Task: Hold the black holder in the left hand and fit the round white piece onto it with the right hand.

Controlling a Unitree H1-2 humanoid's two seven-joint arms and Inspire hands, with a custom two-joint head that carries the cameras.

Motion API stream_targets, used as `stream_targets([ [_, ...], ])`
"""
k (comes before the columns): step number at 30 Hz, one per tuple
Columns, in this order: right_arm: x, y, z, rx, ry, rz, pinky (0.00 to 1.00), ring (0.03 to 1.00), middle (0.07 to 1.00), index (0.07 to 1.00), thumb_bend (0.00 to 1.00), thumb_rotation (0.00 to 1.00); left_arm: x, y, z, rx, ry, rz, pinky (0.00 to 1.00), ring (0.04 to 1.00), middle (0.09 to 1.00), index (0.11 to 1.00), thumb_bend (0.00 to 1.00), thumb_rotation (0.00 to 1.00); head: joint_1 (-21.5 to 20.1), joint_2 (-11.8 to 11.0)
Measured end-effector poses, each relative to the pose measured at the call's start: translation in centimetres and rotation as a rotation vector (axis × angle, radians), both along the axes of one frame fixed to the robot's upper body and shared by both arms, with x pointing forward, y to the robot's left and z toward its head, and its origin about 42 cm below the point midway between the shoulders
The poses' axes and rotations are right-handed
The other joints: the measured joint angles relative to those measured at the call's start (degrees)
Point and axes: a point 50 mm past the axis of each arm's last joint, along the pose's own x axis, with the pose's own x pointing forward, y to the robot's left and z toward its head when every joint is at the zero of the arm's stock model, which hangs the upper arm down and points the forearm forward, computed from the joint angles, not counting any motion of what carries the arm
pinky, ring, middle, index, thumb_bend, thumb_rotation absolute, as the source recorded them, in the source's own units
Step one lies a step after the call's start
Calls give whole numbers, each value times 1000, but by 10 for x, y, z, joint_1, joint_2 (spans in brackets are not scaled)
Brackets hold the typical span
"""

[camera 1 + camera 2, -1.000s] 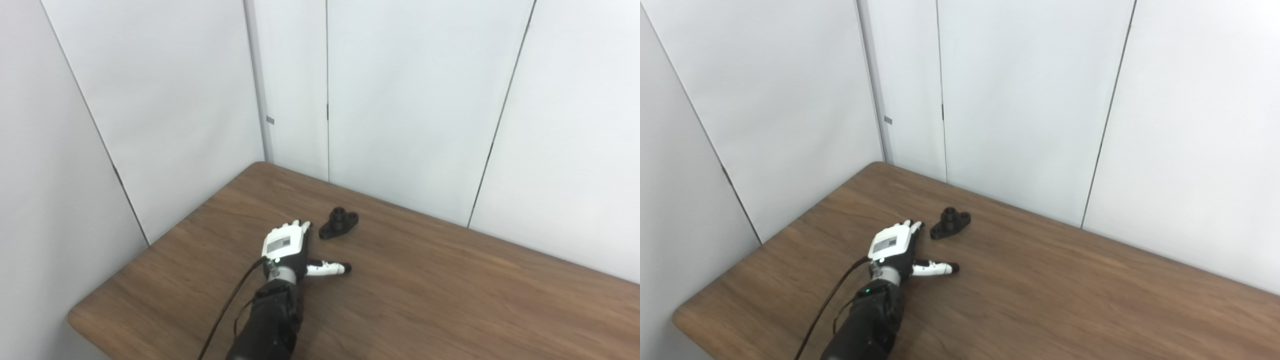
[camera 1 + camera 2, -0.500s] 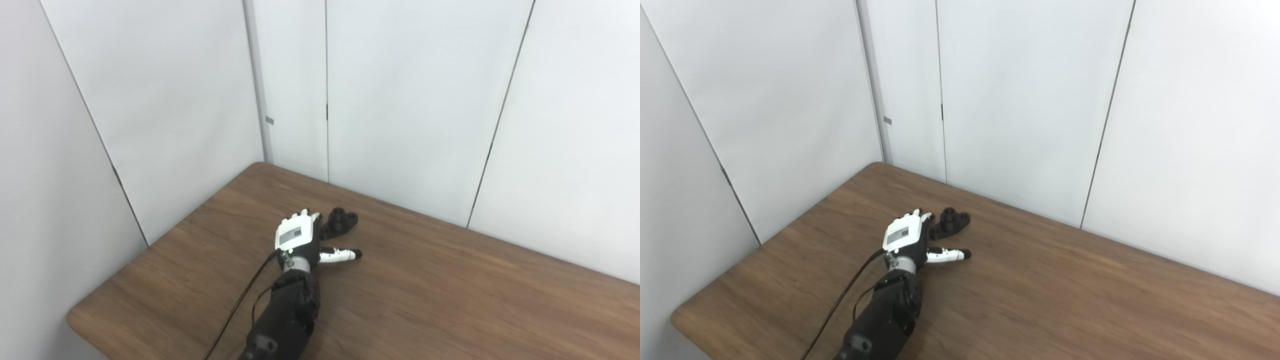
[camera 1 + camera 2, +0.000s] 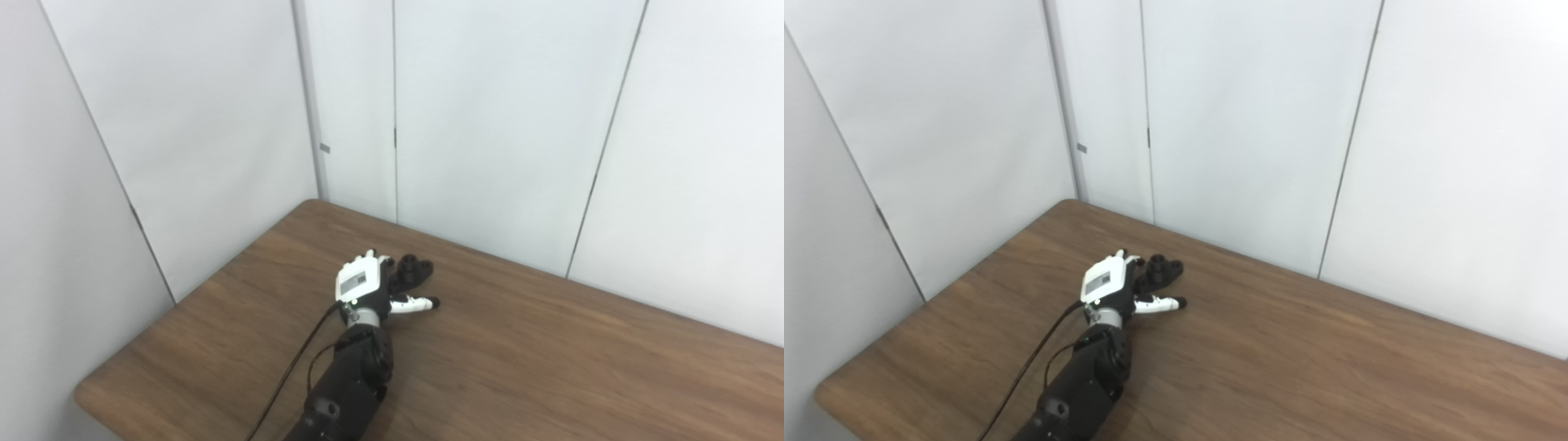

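The black holder [image 3: 411,272], a flat flanged piece with a short round boss, lies on the brown table near its far edge. My left hand [image 3: 362,288] reaches it from the near left, palm down, and its fingers [image 3: 383,262] cover the holder's left end. The thumb [image 3: 415,302] sticks out to the right, just in front of the holder. The hand is open, with nothing held. In the right eye view the same hand [image 3: 1108,283] sits against the holder [image 3: 1159,272]. No round white piece is in view, and my right hand is out of view.
White wall panels [image 3: 490,122] stand close behind and to the left of the table [image 3: 551,367]. A black cable [image 3: 288,380] runs along my left forearm. The table's left corner edge [image 3: 86,395] lies near the bottom left.
My left hand has moved forward and to the right, from just short of the holder to over its left end. The camera has shifted a little.
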Motion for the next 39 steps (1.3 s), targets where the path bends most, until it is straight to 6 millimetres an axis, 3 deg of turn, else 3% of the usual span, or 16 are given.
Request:
stream_targets([
  [7, -1, 1, 1, -9, 1, -7, 718, 822, 889, 916, 593, 961, -3, 5, -1, -9, -6, 19, 1000, 961, 957, 787, 871, 322, -5, 2],
  [14, -2, 3, 2, -10, 3, -10, 702, 823, 892, 917, 598, 960, -9, 10, -2, -11, -11, 27, 1000, 962, 951, 789, 884, 343, -7, 4],
  [19, -3, 3, 2, -12, 4, -12, 701, 825, 895, 919, 609, 967, -12, 14, -3, -13, -13, 32, 1000, 959, 941, 746, 882, 269, -13, 9],
  [21, -3, 4, 2, -14, 3, -12, 707, 832, 898, 924, 610, 966, -12, 15, -2, -9, -22, 38, 1000, 920, 900, 604, 794, 139, -17, 9],
  [22, -3, 4, 2, -14, 3, -12, 706, 832, 899, 923, 612, 966, -12, 16, -1, -2, -26, 40, 1000, 907, 881, 522, 612, 84, -17, 9],
  [25, -3, 4, 2, -14, 3, -12, 705, 831, 899, 917, 612, 957, -12, 15, 0, 28, -53, 44, 1000, 893, 855, 489, 539, 54, -18, 8],
  [29, -4, 4, 2, -13, 4, -13, 720, 843, 902, 923, 614, 968, -15, 11, -3, 43, -72, 36, 878, 862, 814, 481, 520, 45, -18, 7],
  [31, -4, 4, 2, -12, 4, -14, 722, 845, 901, 926, 624, 974, -16, 10, -4, 57, -72, 29, 890, 866, 810, 482, 519, 45, -18, 7],
  [34, -4, 4, 2, -13, 3, -14, 728, 846, 904, 926, 636, 973, -15, 12, -3, 59, -65, 22, 989, 877, 812, 482, 519, 44, -21, 8],
  [39, -4, 4, 2, -11, 3, -14, 741, 853, 909, 932, 630, 967, -14, 12, -3, 69, -48, 3, 959, 876, 809, 483, 519, 44, -21, 8],
])
